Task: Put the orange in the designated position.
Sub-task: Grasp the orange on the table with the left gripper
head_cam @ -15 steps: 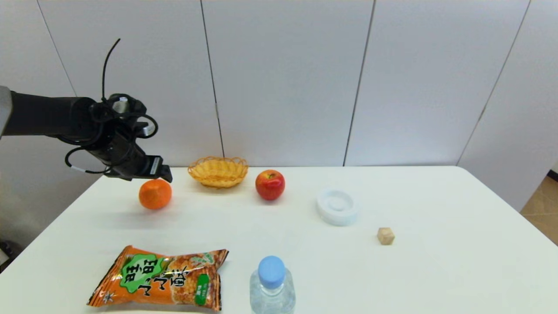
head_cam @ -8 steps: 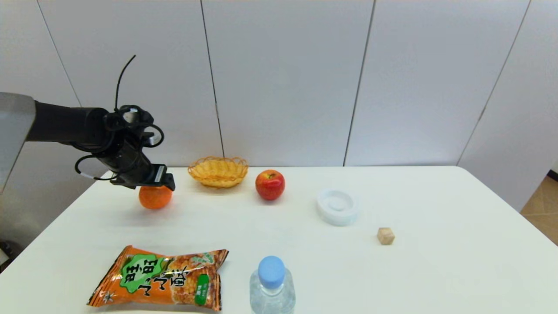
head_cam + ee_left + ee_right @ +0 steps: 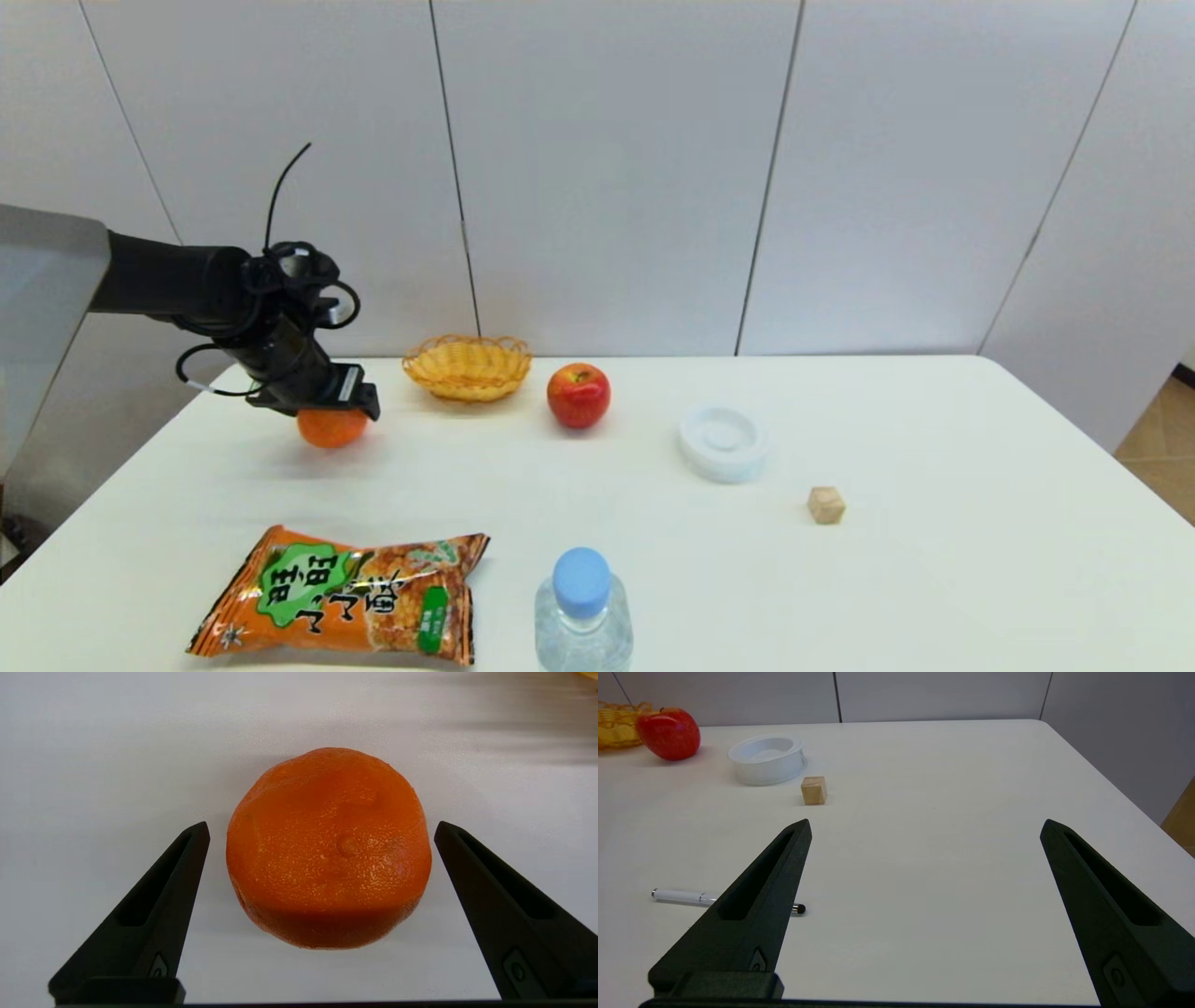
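The left gripper (image 3: pixel 320 828) is spread wide, one black finger on each side of the orange (image 3: pixel 329 847) with a clear gap on both sides, so it has hold of nothing yet. In the head view the same gripper (image 3: pixel 322 401) sits low over the top of the orange (image 3: pixel 331 427), which rests on the white table (image 3: pixel 840 597) at its far left, beside the yellow wicker basket (image 3: pixel 467 367) and well apart from the red apple (image 3: pixel 579 396). The step in hand looks like the approach to the grasp: the fingers straddle the fruit but have not closed. The next move likely calls for a little more descent, so the fingers meet the widest part, and then an even squeeze, since a round, dimpled skin could slip out of a high or off-centre pinch. Only after a lift can the fruit go to a bare patch of tabletop. The right gripper (image 3: pixel 924 826) is parked above the table's right side, its fingers wide apart and empty, near a white pen (image 3: pixel 686 897).
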You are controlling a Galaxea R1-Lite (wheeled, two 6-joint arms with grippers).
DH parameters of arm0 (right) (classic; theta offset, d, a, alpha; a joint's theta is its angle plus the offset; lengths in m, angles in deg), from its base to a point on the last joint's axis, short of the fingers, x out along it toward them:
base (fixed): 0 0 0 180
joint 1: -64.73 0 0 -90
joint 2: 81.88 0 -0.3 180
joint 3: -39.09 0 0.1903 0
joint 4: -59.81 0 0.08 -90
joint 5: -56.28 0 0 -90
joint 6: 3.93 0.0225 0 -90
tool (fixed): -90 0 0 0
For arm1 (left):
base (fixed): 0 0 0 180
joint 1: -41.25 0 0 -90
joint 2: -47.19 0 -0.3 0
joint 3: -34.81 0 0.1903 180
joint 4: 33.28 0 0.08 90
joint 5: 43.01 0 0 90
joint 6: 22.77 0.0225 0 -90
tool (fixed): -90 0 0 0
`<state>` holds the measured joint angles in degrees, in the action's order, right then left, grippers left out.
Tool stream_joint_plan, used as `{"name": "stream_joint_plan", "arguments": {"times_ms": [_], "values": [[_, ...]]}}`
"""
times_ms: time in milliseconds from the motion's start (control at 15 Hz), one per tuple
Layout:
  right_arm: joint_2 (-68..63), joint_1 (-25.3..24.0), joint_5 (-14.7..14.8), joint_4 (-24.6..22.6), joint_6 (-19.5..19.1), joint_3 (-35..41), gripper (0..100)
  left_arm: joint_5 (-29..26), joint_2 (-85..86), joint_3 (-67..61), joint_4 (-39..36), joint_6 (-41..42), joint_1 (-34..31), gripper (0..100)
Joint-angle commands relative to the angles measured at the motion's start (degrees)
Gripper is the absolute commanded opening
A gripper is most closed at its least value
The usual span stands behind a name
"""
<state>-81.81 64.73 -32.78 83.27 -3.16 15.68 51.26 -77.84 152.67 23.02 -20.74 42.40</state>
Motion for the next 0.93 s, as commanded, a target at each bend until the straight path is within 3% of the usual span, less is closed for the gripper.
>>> {"name": "stream_joint_plan", "arguments": {"times_ms": [67,267,333,933], "values": [[-0.07,0.00,0.03,-0.01,0.02,0.05,100,0.04,-1.10,0.26,-0.07,-0.01,0.00,100],[-0.07,0.00,0.03,-0.01,0.02,0.05,100,0.13,-2.06,0.34,-0.51,-0.10,0.00,100],[-0.07,0.00,0.03,-0.01,0.02,-0.04,100,0.13,-2.15,0.26,-0.86,-0.10,0.00,0],[-0.07,0.00,0.03,-0.01,0.11,0.05,100,0.22,-0.74,0.96,-0.95,-0.01,0.00,0]]}}
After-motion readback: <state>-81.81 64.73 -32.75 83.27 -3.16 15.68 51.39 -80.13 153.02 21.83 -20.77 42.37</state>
